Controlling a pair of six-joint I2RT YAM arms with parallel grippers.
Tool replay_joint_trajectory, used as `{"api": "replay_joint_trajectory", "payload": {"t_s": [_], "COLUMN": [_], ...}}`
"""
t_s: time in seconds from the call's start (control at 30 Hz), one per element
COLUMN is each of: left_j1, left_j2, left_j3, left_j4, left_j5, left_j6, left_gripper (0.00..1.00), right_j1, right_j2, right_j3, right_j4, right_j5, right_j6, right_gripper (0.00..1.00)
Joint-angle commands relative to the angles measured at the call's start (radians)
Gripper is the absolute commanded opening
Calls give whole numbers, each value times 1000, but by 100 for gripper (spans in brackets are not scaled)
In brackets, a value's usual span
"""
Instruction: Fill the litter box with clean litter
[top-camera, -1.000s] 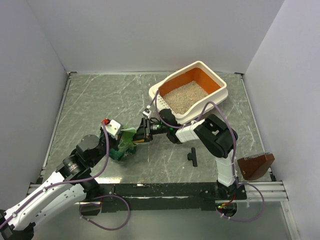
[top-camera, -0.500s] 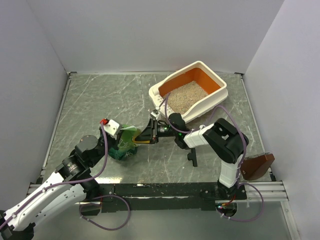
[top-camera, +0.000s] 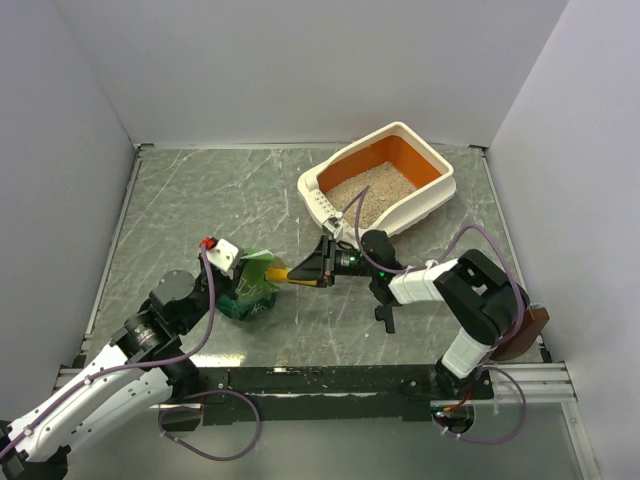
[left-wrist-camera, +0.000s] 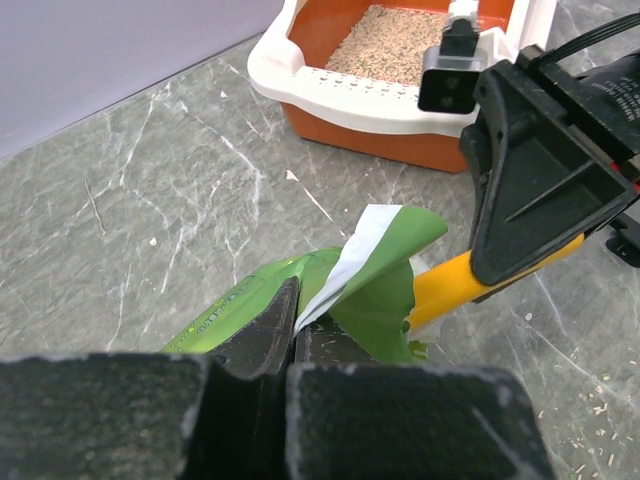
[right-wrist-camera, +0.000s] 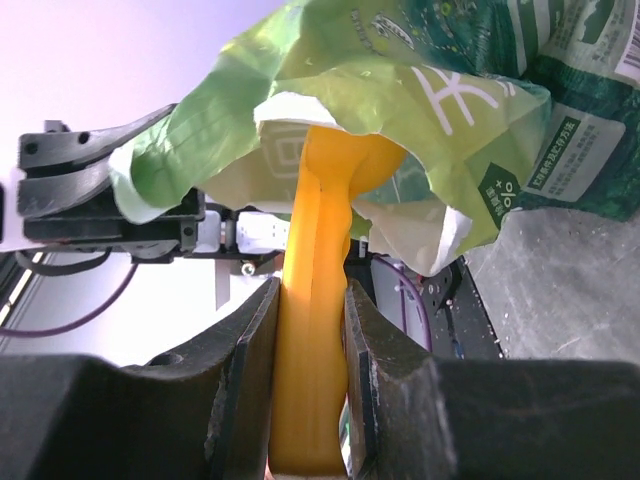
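Note:
The litter box (top-camera: 400, 128) sits at the back right, cream rim and orange inside, with clean litter (top-camera: 365, 190) heaped in it. The left wrist view shows the litter box (left-wrist-camera: 340, 92) and clean litter (left-wrist-camera: 390, 50) ahead. A green bag (top-camera: 258, 272) stands left of centre. My left gripper (left-wrist-camera: 293, 320) is shut on the edge of the green bag (left-wrist-camera: 375, 290). My right gripper (right-wrist-camera: 308, 330) is shut on the handle of a yellow scoop (right-wrist-camera: 320, 250), whose head sits inside the mouth of the green bag (right-wrist-camera: 430, 90). From above, the right gripper (top-camera: 315, 268) lies just right of the bag, with the scoop (top-camera: 283, 273) handle bridging them.
A small black T-shaped piece (top-camera: 385, 315) lies under the right forearm. A brown object (top-camera: 512, 333) sits at the front right edge. Loose granules (left-wrist-camera: 590, 415) dot the marbled table. White walls close the back and both sides.
The right arm's elbow swung right and sank lower, the forearm now nearly level. Its gripper shifted slightly right, baring more yellow handle. The left arm and bag stayed put.

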Motion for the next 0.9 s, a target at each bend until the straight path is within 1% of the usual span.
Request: {"api": "replay_joint_trajectory", "payload": {"t_s": [0.0, 0.2, 0.4, 0.67, 0.87], "left_j1": [-5, -7, -5, -5, -5], "left_j2": [-12, -24, -26, -23, -24], "left_j3": [16, 11, 10, 10, 10], "left_j4": [105, 110, 111, 113, 111], "left_j5": [14, 1, -3, -6, -22], "left_j6": [-2, 2, 4, 7, 7], "left_gripper": [1, 1, 1, 1, 1], "right_j1": [-14, -51, -84, -135, -155], "right_j2": [-89, -167, -279, -460, -627], "right_j3": [-58, -150, -236, -339, -362], "right_j4": [138, 164, 138, 17, -164], "right_j5": [-23, -16, -10, 7, 23], "right_j6": [19, 29, 20, -18, -63], "right_gripper": [0, 0, 0, 0, 0]}}
